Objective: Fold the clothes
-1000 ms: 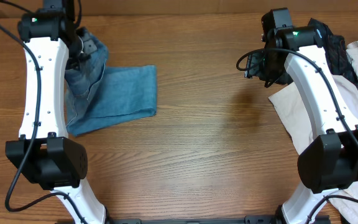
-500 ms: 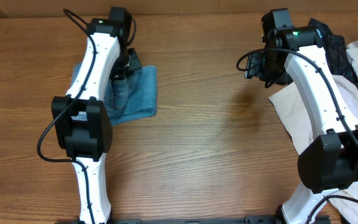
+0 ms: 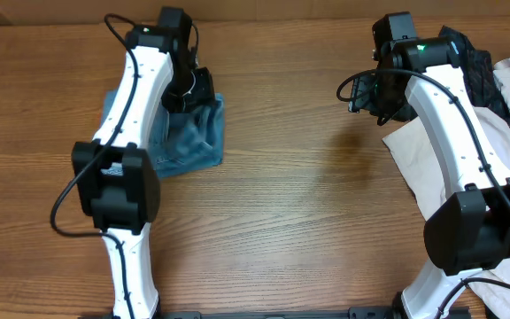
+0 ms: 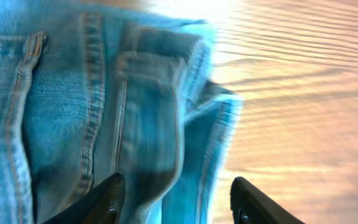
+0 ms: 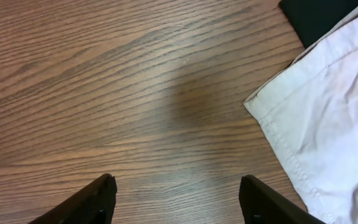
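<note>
The clothes, a pair of faded light-blue jeans (image 3: 193, 137), lie folded and bunched at the table's back left. My left gripper (image 3: 197, 91) hovers over their right edge. In the left wrist view the jeans (image 4: 61, 112) fill the left half, with seams and layered folds showing. The left gripper (image 4: 179, 199) has its jaws apart above the loose folded edge, and bare wood lies to the right. My right gripper (image 3: 361, 93) stands open over bare wood at the back right. The right wrist view shows this gripper (image 5: 176, 196) with nothing between its fingers.
A large beige garment (image 3: 410, 146) lies at the right, partly under the right arm, with its corner (image 5: 328, 118) near the right gripper. A black garment (image 3: 476, 66) lies behind it. The wooden table (image 3: 308, 204) stretches between the arms.
The left arm swung rightward, carrying a denim layer over the jeans. Its jaws have opened and the denim now lies bunched. The right arm has not moved.
</note>
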You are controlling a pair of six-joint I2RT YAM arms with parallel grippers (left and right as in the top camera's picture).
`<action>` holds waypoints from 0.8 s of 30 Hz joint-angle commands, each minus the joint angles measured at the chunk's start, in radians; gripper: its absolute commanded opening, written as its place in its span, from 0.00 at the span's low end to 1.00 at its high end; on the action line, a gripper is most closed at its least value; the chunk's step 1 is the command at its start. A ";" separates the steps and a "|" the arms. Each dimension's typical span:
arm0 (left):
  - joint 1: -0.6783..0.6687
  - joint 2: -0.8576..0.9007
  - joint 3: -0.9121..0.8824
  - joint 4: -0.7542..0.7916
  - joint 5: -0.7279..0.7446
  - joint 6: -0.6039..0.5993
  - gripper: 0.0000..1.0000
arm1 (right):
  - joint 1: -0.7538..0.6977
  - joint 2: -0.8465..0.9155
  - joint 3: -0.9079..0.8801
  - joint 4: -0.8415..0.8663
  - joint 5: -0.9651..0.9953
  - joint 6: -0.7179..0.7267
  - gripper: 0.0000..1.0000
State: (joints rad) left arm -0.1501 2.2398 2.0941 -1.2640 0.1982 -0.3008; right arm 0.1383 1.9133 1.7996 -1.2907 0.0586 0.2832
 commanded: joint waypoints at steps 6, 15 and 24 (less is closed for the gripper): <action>0.079 -0.219 0.011 -0.001 -0.059 0.121 0.64 | 0.006 -0.021 0.019 0.030 -0.408 -0.246 0.66; 0.237 -0.179 0.002 -0.099 -0.131 0.095 0.57 | 0.147 -0.014 0.019 0.157 -0.840 -0.410 0.33; 0.338 -0.044 -0.014 -0.164 -0.131 0.094 0.57 | 0.394 0.074 0.019 0.416 -0.890 -0.335 0.34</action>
State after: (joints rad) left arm 0.1661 2.1323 2.0933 -1.4090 0.0769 -0.2092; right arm 0.4854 1.9396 1.8008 -0.9230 -0.7868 -0.0971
